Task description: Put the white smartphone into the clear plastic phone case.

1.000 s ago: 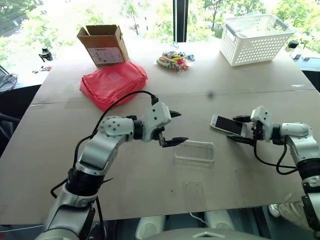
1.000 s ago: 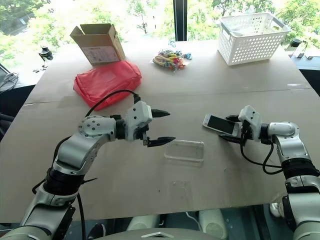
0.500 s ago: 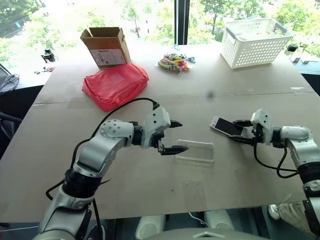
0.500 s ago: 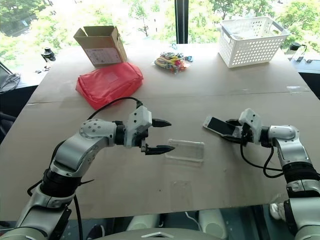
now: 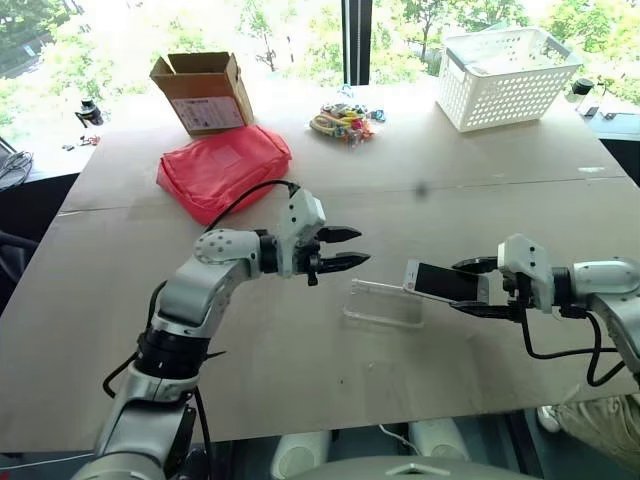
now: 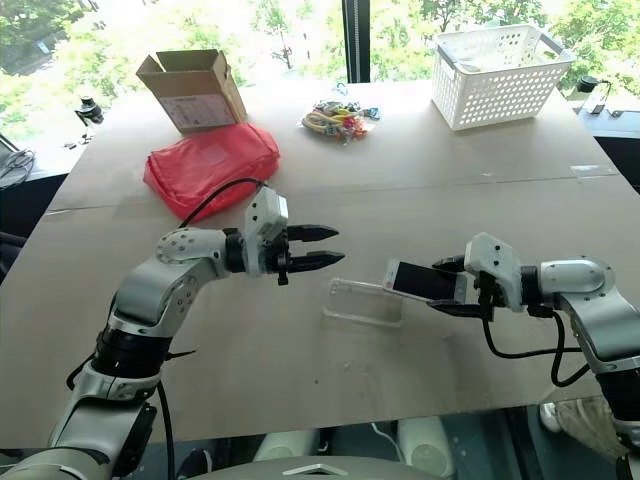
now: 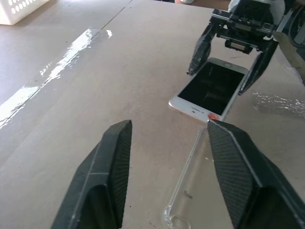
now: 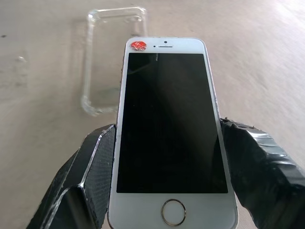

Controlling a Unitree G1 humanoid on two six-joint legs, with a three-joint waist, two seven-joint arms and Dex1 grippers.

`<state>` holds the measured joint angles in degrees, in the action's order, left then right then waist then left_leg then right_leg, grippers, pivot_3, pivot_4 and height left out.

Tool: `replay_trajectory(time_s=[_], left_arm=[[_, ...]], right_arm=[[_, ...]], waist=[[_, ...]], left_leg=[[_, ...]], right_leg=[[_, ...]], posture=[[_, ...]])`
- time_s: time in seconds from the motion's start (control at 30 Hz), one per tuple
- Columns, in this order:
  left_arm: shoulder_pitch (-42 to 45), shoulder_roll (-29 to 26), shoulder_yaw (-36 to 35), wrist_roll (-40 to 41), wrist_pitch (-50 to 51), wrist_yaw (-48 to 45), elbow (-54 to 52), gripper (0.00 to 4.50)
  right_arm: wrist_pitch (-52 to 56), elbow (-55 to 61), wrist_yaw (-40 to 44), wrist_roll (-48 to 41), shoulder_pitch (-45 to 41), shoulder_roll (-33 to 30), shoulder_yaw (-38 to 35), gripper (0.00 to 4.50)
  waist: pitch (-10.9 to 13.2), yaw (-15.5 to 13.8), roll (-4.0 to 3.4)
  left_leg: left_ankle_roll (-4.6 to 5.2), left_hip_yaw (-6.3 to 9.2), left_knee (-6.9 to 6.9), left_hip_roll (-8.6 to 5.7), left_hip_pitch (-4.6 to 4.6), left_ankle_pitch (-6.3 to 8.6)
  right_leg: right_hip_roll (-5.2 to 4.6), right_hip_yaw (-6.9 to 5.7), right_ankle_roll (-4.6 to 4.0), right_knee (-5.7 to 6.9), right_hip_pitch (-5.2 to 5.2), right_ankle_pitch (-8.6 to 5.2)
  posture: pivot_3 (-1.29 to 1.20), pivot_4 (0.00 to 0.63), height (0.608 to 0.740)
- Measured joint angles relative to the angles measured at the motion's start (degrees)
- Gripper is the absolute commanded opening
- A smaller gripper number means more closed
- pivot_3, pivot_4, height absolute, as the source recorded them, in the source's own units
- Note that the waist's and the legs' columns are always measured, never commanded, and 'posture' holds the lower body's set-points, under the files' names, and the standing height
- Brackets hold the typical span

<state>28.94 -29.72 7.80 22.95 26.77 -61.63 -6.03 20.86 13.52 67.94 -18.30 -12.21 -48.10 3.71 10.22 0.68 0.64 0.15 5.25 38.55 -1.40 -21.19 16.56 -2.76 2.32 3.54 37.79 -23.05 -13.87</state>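
Observation:
The white smartphone (image 5: 438,282), screen up with a red dot at its far end, is held off the table with my right gripper (image 5: 462,287) shut on its long sides. Its free end hangs over the right end of the clear plastic phone case (image 5: 385,303), which lies flat and empty on the table. In the right wrist view the case (image 8: 112,62) lies just beyond the phone (image 8: 169,124). My left gripper (image 5: 345,249) hovers a little above and beyond the case's left end. It points toward the phone, with its fingers slightly apart and nothing between them.
A red pouch (image 5: 225,165) and an open cardboard box (image 5: 205,90) sit at the back left. A pile of small colourful items (image 5: 345,122) lies at the back centre. A white lattice basket (image 5: 505,75) stands at the back right. Bare tabletop lies in front of the case.
My right gripper has carried the phone left and up until its end reaches over the case. My left gripper has stayed almost in place near the case's left end, and its fingers have narrowed.

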Motion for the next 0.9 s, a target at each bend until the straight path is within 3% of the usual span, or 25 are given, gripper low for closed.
replay_trajectory(time_s=[0.07,0.23,0.9], left_arm=[[1.2,0.9,1.5,-0.4,-1.6,-1.3,1.4,0.09],[4.2,3.4,4.7,-1.3,-4.4,-4.7,5.2,0.09],[4.0,1.2,15.5,-10.0,-9.3,-13.6,8.9,0.09]], right_arm=[[0.6,1.2,-0.8,0.4,0.0,0.2,1.2,2.90],[2.1,4.3,-2.8,2.7,-0.6,0.3,4.7,2.90],[7.1,14.6,-8.4,10.2,-0.4,-1.0,10.7,2.90]], waist=[[0.0,0.0,0.00],[0.0,0.1,0.01],[0.0,0.1,0.01]], left_leg=[[0.00,-0.01,0.00,0.00,-0.08,0.00],[-0.28,0.00,0.14,-0.02,-0.71,-0.16],[-0.05,0.00,0.19,-0.04,-0.69,-0.03]], right_leg=[[-0.02,0.01,0.01,-0.09,-0.03,0.00],[0.00,0.00,0.01,0.05,-0.66,0.01],[0.04,-0.02,0.01,0.10,-0.64,0.01]], posture=[[0.00,0.150,0.740],[0.00,0.150,0.740],[0.00,0.150,0.740]])
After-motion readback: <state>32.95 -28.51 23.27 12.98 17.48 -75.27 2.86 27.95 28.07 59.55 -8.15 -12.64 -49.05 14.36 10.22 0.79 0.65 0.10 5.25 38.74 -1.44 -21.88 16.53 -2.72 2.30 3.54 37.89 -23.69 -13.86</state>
